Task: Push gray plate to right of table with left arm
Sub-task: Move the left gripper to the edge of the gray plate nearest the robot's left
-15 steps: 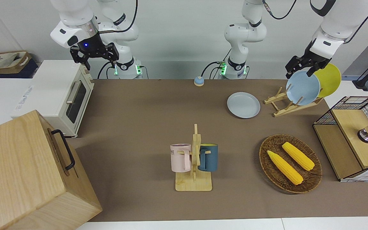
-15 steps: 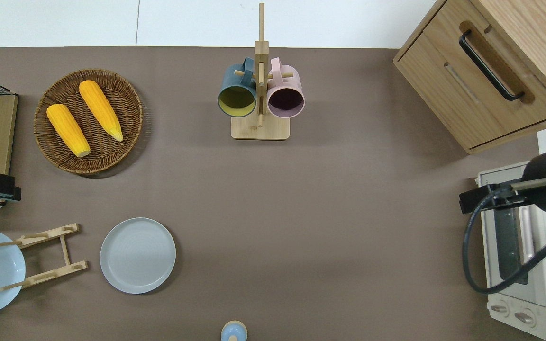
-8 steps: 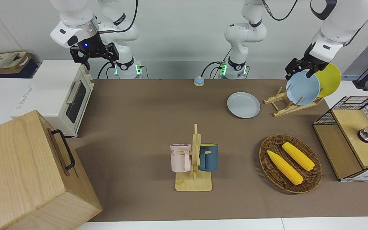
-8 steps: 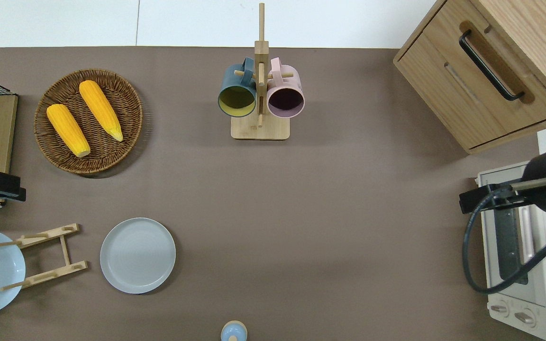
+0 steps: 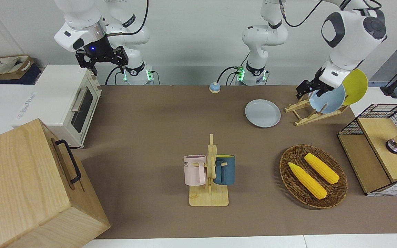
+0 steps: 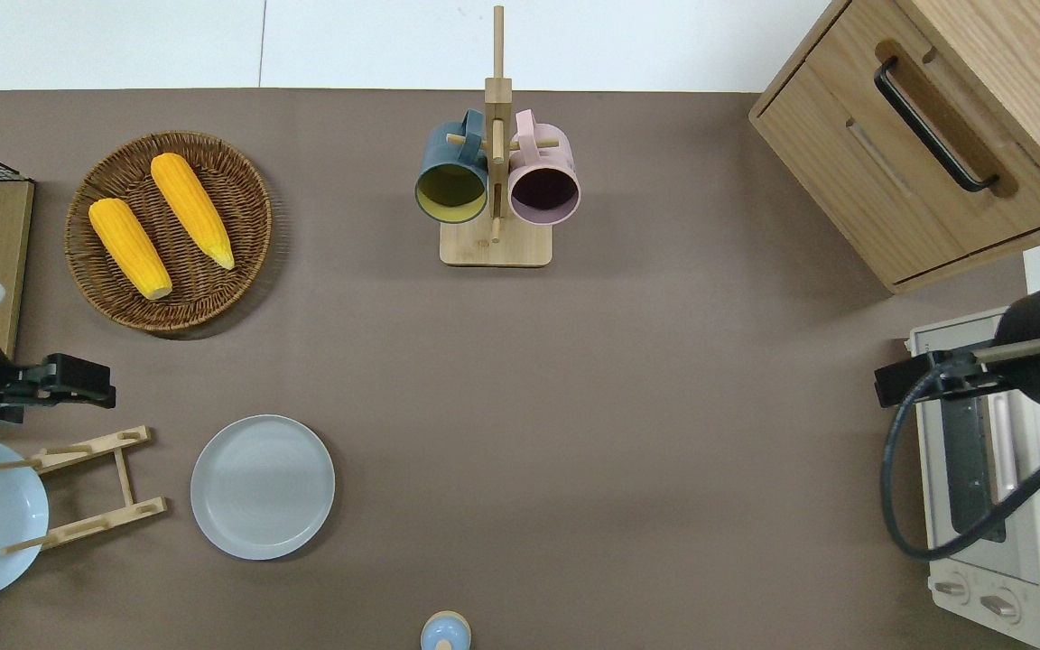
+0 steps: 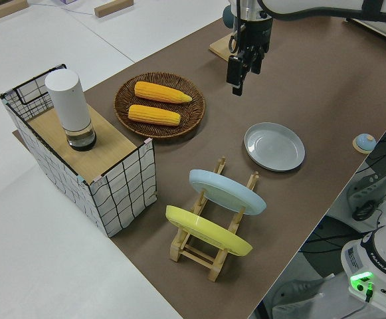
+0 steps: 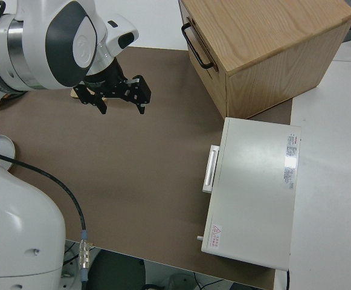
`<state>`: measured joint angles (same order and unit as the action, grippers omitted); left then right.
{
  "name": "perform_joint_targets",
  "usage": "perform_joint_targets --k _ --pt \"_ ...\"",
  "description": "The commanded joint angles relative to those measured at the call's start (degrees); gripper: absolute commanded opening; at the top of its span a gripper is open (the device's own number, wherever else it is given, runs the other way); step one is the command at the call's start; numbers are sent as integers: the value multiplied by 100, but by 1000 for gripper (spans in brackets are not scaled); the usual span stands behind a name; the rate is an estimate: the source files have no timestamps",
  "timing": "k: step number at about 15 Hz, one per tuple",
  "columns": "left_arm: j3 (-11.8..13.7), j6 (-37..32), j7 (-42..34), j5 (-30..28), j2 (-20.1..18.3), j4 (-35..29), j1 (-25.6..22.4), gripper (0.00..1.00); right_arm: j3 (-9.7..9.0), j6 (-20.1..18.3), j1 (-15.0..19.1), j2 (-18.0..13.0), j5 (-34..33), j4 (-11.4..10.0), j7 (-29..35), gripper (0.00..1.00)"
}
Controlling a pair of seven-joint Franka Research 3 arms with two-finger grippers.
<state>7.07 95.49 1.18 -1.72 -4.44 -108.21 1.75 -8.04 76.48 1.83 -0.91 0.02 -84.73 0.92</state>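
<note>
Gray plate [image 6: 263, 487] lies untouched on the counter [image 6: 574, 406] beside the wooden rack [image 6: 91, 487]; the left pincer [image 6: 78, 384], fingers open, has swung in from the edge, approaching to push.

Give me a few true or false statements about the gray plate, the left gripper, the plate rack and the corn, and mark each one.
1. The gray plate lies flat on the table. True.
2. The left gripper touches the gray plate. False: it is apart from it, over bare table by the plate rack.
3. The basket holds two corn cobs. True.
4. The gray plate stands in the plate rack. False: the rack holds the blue plate and the yellow plate.
</note>
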Motion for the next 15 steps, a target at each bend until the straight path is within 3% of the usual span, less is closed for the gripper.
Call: perform_joint_targets --k 1,11,15 --pt "14 899 14 -100 -523 -1261 -8 989 -93 -90 107 -14 25 54 66 983" --pt "-250 2394 75 5 -681 -2993 80 954 -93 -90 107 -14 25 54 75 983" --pt "-285 3378 75 5 -760 -3706 80 949 -93 -90 107 -14 25 54 66 983"
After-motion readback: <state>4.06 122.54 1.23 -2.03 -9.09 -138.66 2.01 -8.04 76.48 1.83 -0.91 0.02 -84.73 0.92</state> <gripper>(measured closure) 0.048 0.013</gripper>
